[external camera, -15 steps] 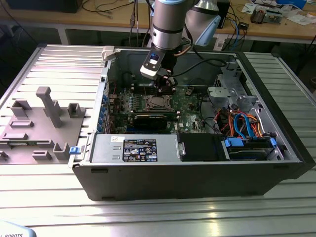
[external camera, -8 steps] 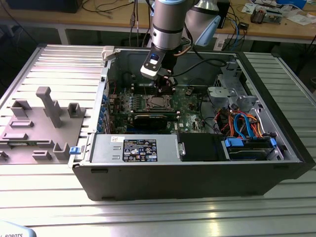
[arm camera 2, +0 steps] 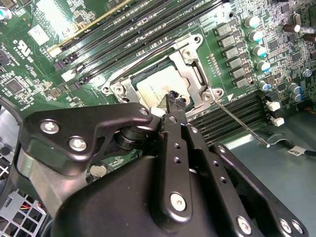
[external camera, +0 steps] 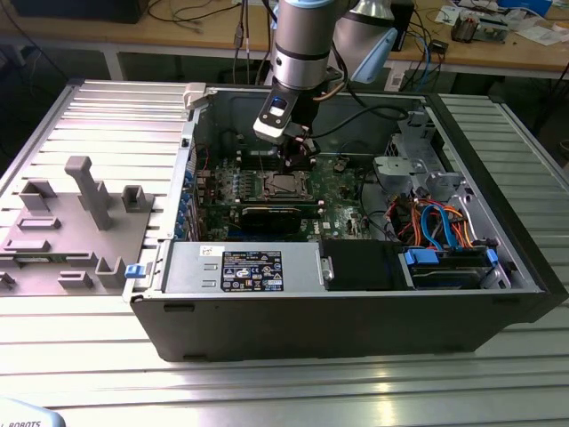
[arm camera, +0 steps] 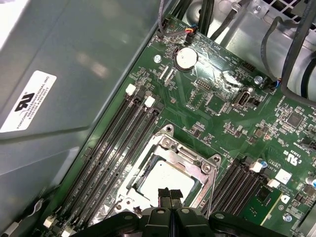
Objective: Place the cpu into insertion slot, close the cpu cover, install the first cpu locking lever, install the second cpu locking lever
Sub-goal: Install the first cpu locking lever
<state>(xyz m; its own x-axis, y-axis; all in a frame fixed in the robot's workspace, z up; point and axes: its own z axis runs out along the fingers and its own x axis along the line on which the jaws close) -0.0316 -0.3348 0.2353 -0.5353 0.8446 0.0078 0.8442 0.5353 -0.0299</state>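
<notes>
1. Table [external camera: 53,116]: grey slatted metal, running across the whole exterior view.
2. Fixture plate [external camera: 62,236]: grey, with upright blocks and pockets, lying on the table at the exterior view's left, just beside the case.
3. Computer case [external camera: 311,329]: dark and open-topped, at the centre of the exterior view. Its side wall faces the camera.
4. Power supply [external camera: 240,267]: a silver box with a label, in the lower left part of the case.
5. Motherboard [external camera: 342,191]: green, lying flat in the case beyond the power supply.
6. Arm [external camera: 302,44]: comes down from the upper centre of the exterior view into the case.
7. Gripper [external camera: 293,160]: black, hanging directly over the insertion slot [external camera: 283,185]. In both wrist views its fingers [arm camera: 164,195] are pressed together with nothing between them.
8. Cpu [arm camera: 160,180]: silver-grey top, seated in the slot. The fingertips are just over one of its edges; whether they touch cannot be told.
9. Cpu cover [arm camera: 190,158]: a silver frame lying down flat around the cpu, which shows through its window.
10. Locking lever [arm camera 2: 242,123]: a thin metal rod in the second wrist view, angling away from a socket corner across a bank of memory slots [arm camera 2: 232,116] rather than lying along the socket's edge.
11. Cables [external camera: 440,222]: blue and orange, bundled at the exterior view's right inside the case.
</notes>
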